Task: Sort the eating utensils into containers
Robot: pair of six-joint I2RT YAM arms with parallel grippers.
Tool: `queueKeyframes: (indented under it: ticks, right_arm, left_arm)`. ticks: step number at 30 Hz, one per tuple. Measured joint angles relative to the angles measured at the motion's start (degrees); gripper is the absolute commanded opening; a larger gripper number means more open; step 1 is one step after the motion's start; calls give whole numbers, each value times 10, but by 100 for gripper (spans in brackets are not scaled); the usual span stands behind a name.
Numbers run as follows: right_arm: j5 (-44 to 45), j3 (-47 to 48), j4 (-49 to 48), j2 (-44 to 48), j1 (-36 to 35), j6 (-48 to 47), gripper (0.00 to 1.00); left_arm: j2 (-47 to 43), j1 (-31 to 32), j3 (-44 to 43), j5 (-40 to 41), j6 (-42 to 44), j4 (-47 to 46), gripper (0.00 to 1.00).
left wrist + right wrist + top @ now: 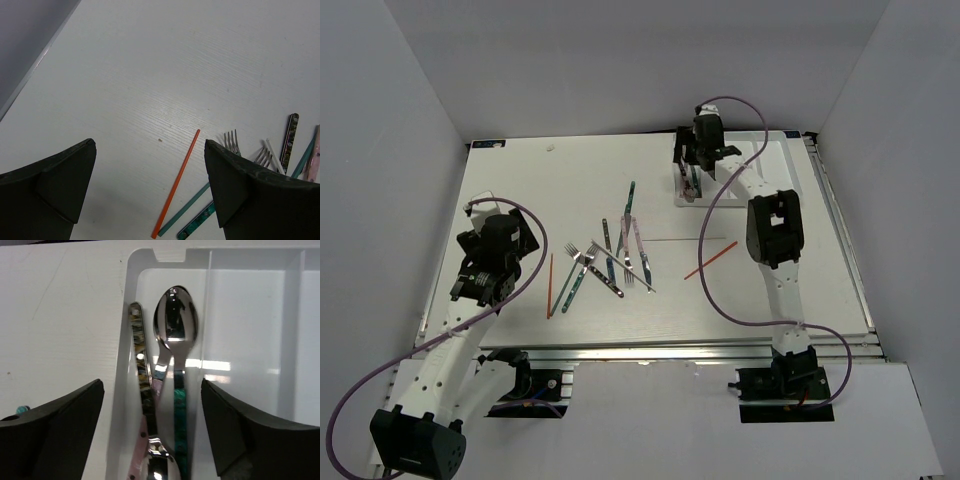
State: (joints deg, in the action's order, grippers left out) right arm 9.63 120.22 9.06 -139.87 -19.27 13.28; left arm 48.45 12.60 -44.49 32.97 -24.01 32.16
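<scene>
L gripper [149, 150], jaws wide: orange chopstick [176, 185] just ahead, long axis fwd-right. R gripper [152, 390] far off, wide, empty, over tray [250, 315].

White table [790, 290] strewn with cutlery

A loose cluster of utensils [612, 264] lies mid-table, with an orange chopstick [551, 284] just left of it, a second chopstick [711, 259] to its right, and a white tray [170, 254] at the far side.

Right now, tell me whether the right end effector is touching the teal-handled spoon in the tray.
Apart. The right wrist view shows the right end effector open, with white tray surface visible between each finger and the teal-handled spoon.
</scene>
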Motion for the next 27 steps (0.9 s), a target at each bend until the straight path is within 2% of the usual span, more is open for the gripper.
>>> queueKeyframes:
  ticks: [4,10,12,16,19,22,23,26,27]
  right_arm:
    - [36,-42,16,75,-9,-5,89]
    - [132,-174,-3,266,-67,-25,89]
    - [106,-252,-33,336,-91,-17,89]
    - [-26,-425,-100,436,-116,15,89]
    - [-35,-449,-78,416,-136,32,89]
    - [0,-445,-45,371,-184,42,82]
    - [10,-440,-31,358,-202,45,73]
    - [38,-393,20,298,-249,49,58]
    - [42,-374,31,279,-258,50,58]
  left_arm:
    - [0,0,0,0,0,0,98]
    - [-1,0,0,0,0,0,98]
    - [-2,0,0,0,0,0,98]
    - [-3,0,0,-1,0,0,98]
    - [-6,0,0,-2,0,0,98]
    - [-9,0,0,-2,0,0,98]
    - [-11,0,0,-2,0,0,98]
    - [-16,0,0,-2,0,0,98]
    - [-17,0,0,-2,0,0,98]
